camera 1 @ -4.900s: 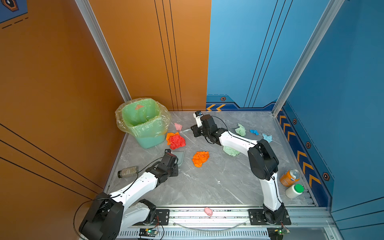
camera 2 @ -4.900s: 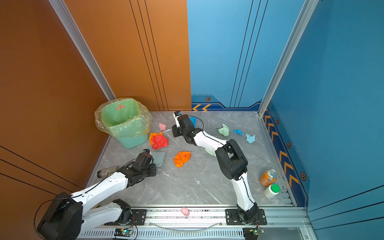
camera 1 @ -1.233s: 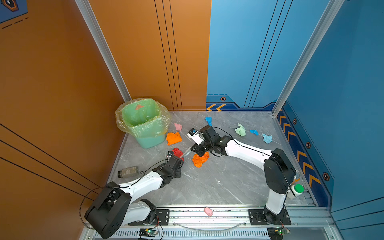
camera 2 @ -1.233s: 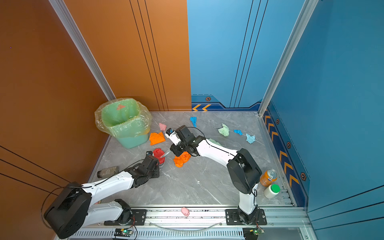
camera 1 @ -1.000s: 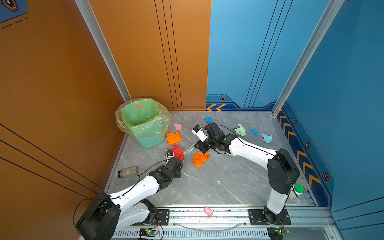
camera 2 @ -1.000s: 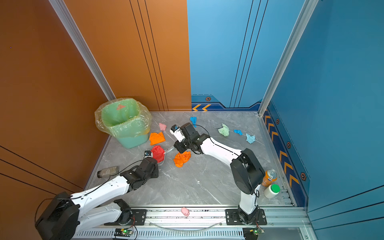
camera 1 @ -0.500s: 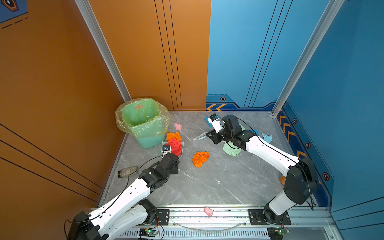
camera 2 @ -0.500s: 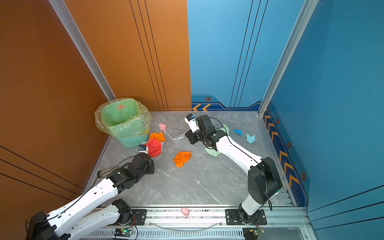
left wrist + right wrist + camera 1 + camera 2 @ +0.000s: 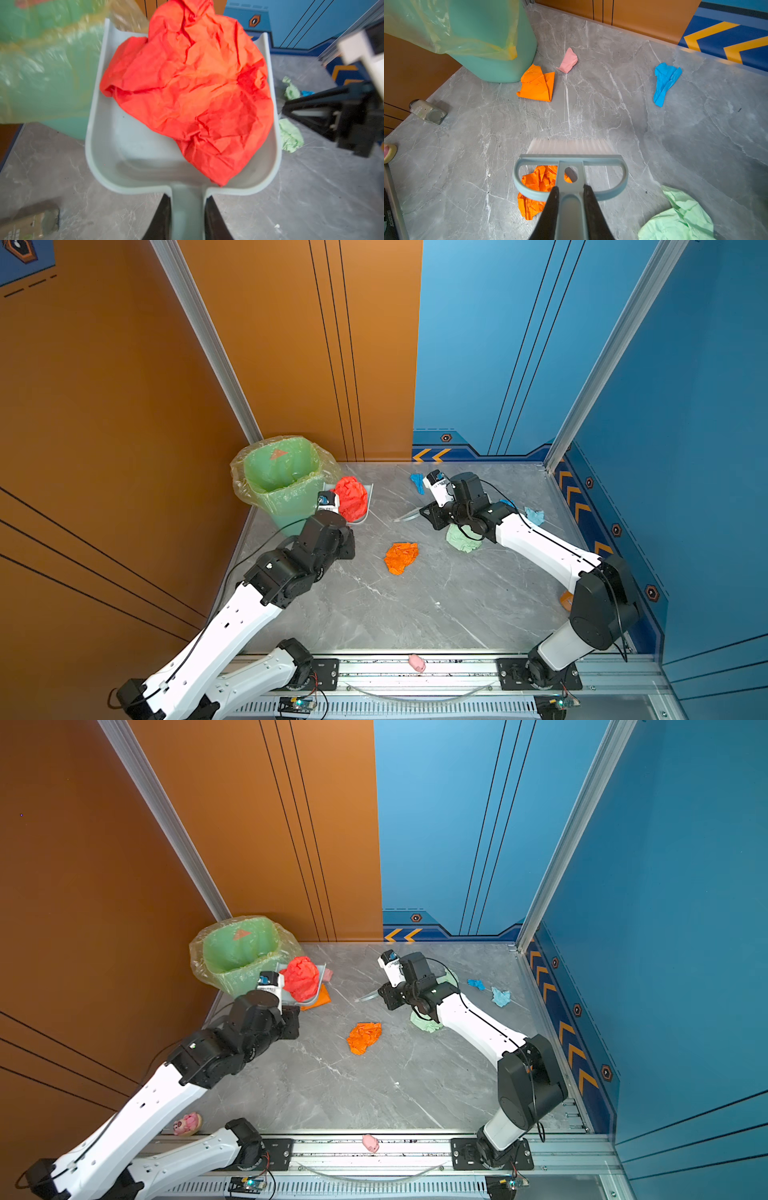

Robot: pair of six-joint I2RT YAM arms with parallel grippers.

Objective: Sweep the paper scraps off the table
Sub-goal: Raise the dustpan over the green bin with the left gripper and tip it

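- Paper scraps (image 9: pixel 401 558) lie scattered on the table (image 9: pixel 374 614), mostly far.
- Bin (image 9: pixel 278 472), far left, waits for them.
- Dustpan (image 9: pixel 124 145), handle clamped by left gripper (image 9: pixel 187 200), holds red scrap (image 9: pixel 197 93) beside it, probably for tipping.
- Brush (image 9: pixel 571 160), clamped by right gripper (image 9: pixel 569 190), hangs mid-table, ready.

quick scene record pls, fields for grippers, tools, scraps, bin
left gripper: shut on dustpan handle
dustpan: raised beside the bin, carrying red scrap
right gripper: shut on brush handle
brush: held over table
loose on table: crumpled orange scrap, pale green scrap, flat orange scrap, pink scrap, blue scrap, light blue scrap
bin: green, bag-lined
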